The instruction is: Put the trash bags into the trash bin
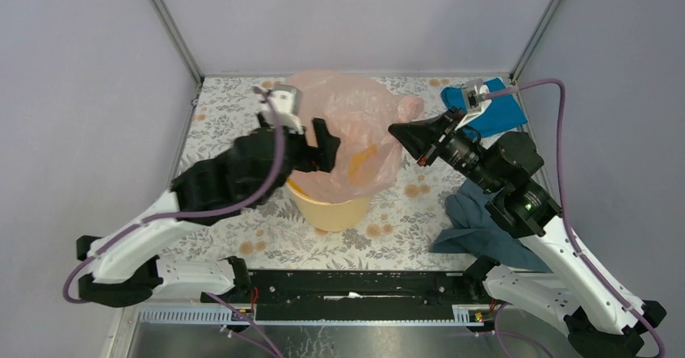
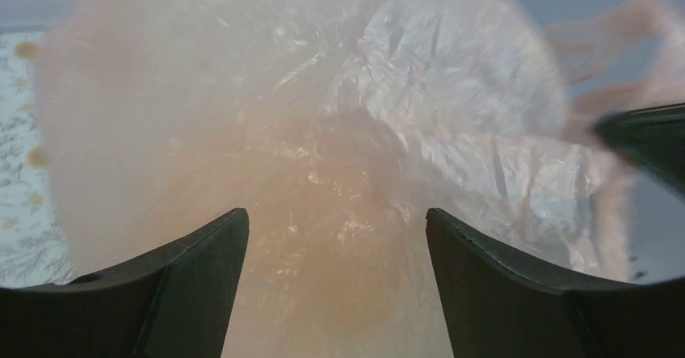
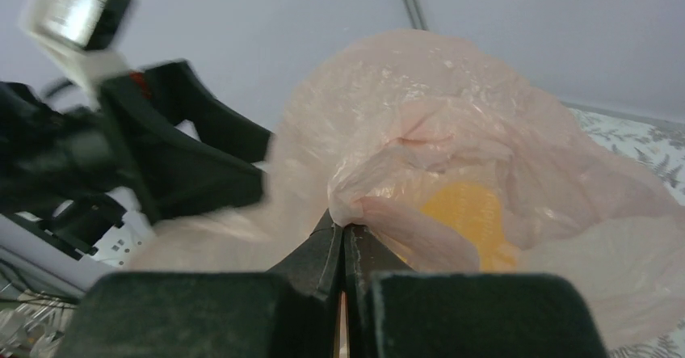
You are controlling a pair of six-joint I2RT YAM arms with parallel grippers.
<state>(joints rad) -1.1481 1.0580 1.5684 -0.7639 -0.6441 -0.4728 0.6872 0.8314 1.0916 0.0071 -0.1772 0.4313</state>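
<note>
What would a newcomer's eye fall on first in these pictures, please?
A puffed-up pale-pink trash bag balloons over the yellow-orange trash bin at mid-table. The right gripper is shut on its edge, and the left gripper gapes open at its other side.

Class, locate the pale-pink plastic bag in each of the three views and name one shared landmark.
Top external: pink bag upper centre, over the yellow bin.
Left wrist: pink bag fills most of the frame.
Right wrist: pink bag centre to right.
Shared landmark: floral table cover.
</note>
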